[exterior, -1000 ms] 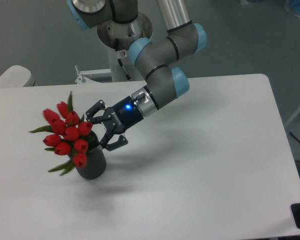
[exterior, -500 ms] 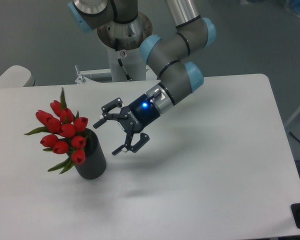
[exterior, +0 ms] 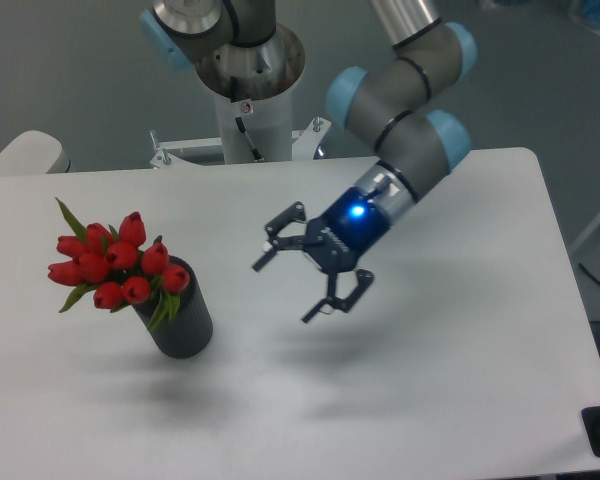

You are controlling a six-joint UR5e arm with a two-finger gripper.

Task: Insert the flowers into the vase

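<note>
The flowers (exterior: 110, 265), a bunch of red tulip buds with green leaves, stand in the vase (exterior: 180, 318), leaning out to the left over its rim. The vase is a dark grey cylinder upright on the white table at the left. My gripper (exterior: 288, 285) hovers to the right of the vase, well apart from it, with its black fingers (exterior: 280, 233) spread wide. It is open and nothing is between the fingers. A blue light glows on its wrist.
The arm's base column (exterior: 248, 90) rises behind the table's far edge. The white table (exterior: 460, 400) stretches to the right and front. A pale rounded object (exterior: 20, 152) sits off the table's back left corner.
My gripper let go of the flowers and drew back to the right and upward, away from the vase. The bunch has settled in the vase and tipped further left.
</note>
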